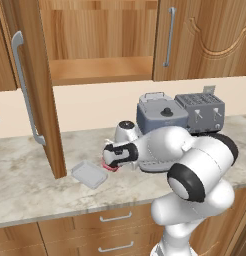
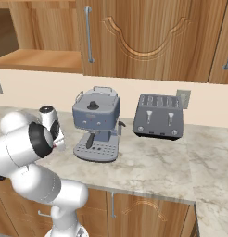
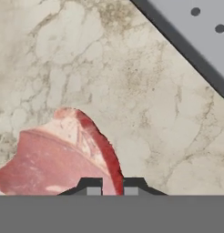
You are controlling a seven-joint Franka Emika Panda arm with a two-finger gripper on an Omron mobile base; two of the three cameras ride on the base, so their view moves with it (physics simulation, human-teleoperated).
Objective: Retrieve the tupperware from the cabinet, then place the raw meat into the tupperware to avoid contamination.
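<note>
The upper wooden wall cabinet (image 1: 100, 45) stands with its door swung wide at the left, its plain shelf bare, which suggests the container is already fetched. The pale veined marble counter (image 1: 25, 185) carries the grey coffee machine (image 2: 96, 122) and, to its right, the dark grey toaster (image 2: 159, 116). The small shallow square tupperware of whitish translucent plastic (image 1: 89, 174) lies near the counter's front, just left of the gripper, handy for a short transfer. The white arm's two-finger gripper (image 3: 112, 187) is low over the counter, clenched on an edge of the pinkish-red raw meat lump (image 3: 59, 159), seemingly to lift it. In the left base view the hand hides most of the meat.
</note>
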